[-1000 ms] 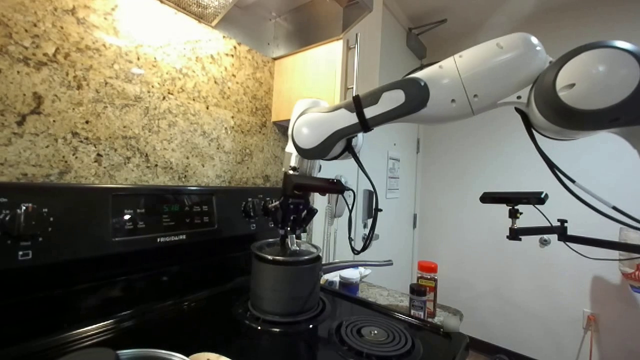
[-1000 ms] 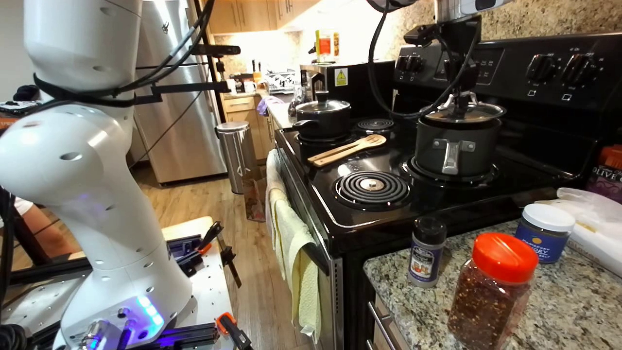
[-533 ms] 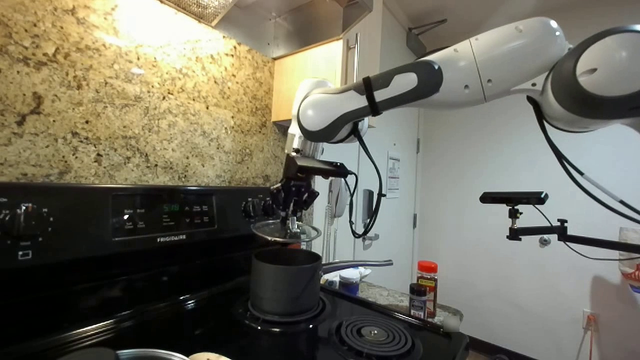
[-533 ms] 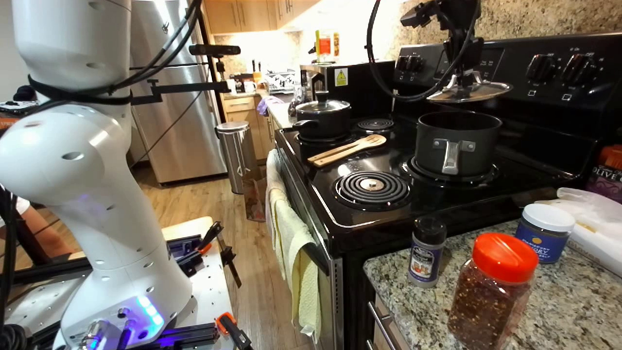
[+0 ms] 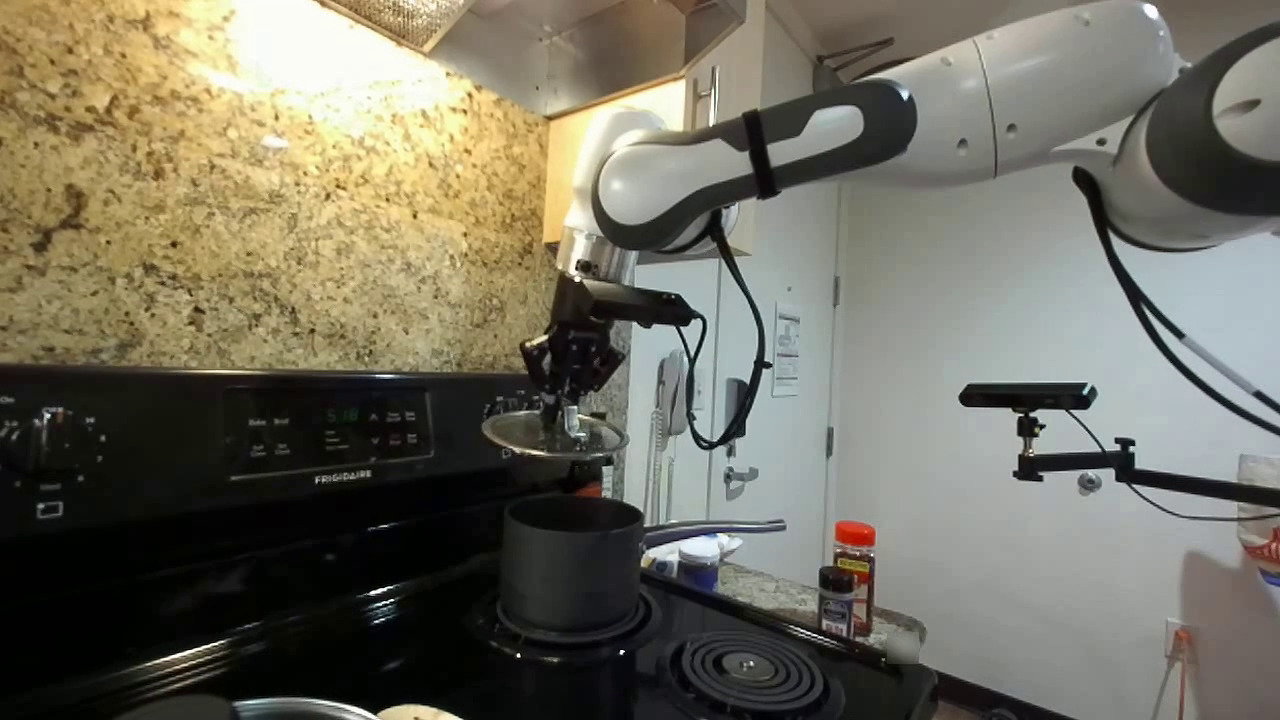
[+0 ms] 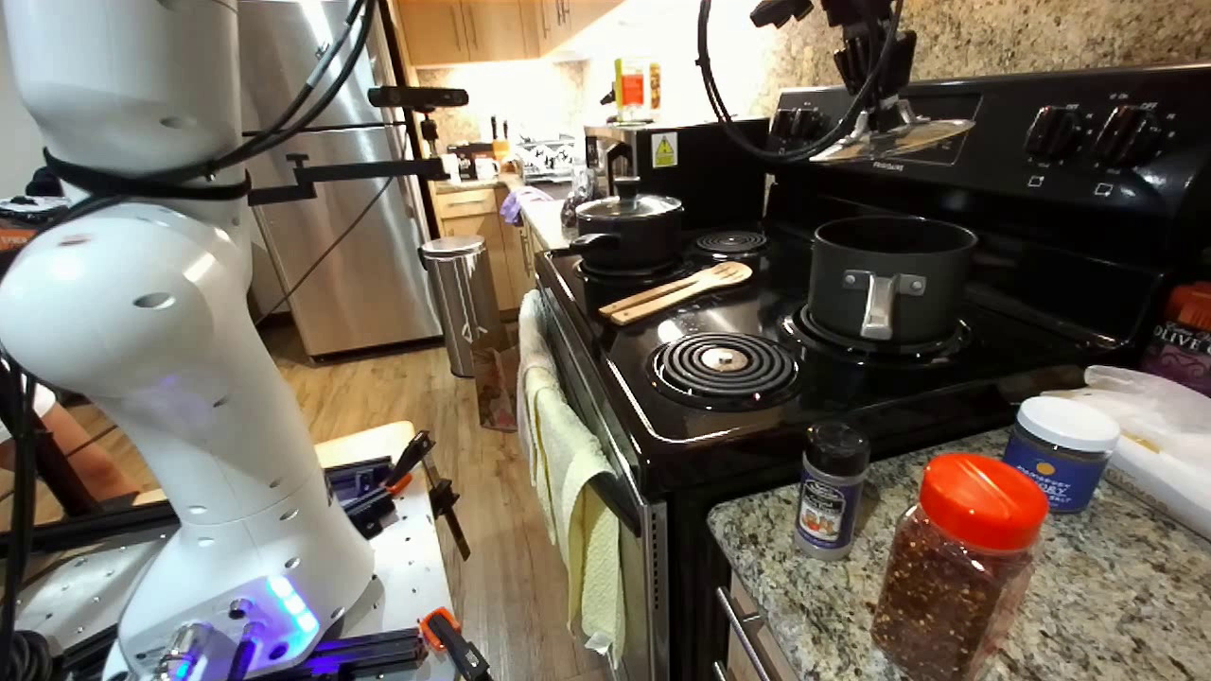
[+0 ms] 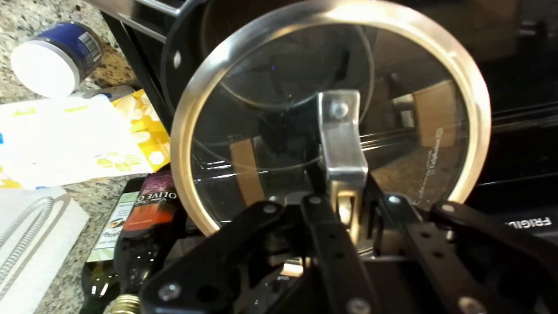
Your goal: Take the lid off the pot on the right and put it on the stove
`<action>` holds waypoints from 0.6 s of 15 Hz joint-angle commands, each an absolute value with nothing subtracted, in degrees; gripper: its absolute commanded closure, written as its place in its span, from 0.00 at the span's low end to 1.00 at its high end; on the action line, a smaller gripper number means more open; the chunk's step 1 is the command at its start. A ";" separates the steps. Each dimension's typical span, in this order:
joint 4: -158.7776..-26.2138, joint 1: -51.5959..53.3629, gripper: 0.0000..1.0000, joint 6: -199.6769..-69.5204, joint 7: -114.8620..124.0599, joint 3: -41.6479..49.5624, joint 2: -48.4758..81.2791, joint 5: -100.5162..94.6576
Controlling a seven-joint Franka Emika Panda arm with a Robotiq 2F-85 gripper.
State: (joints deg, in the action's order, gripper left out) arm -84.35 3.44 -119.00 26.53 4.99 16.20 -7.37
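- Stovetop, lower left in an exterior view: presumed landing surface.
- Gripper clamps lid by its handle, mid-frame, above pot, apart.
- Level lid; clear pot before lowering.

In an exterior view, a red-lidded jar and a black-capped shaker are set on the granite counter at near right; a refrigerator is seen at far left.
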 commanded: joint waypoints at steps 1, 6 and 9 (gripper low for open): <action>-83.40 4.73 0.95 -117.06 22.88 2.98 16.04 -8.40; -82.38 6.29 0.95 -116.72 17.23 0.21 18.81 -7.58; -82.73 6.99 0.95 -116.87 13.74 -1.06 20.26 -7.57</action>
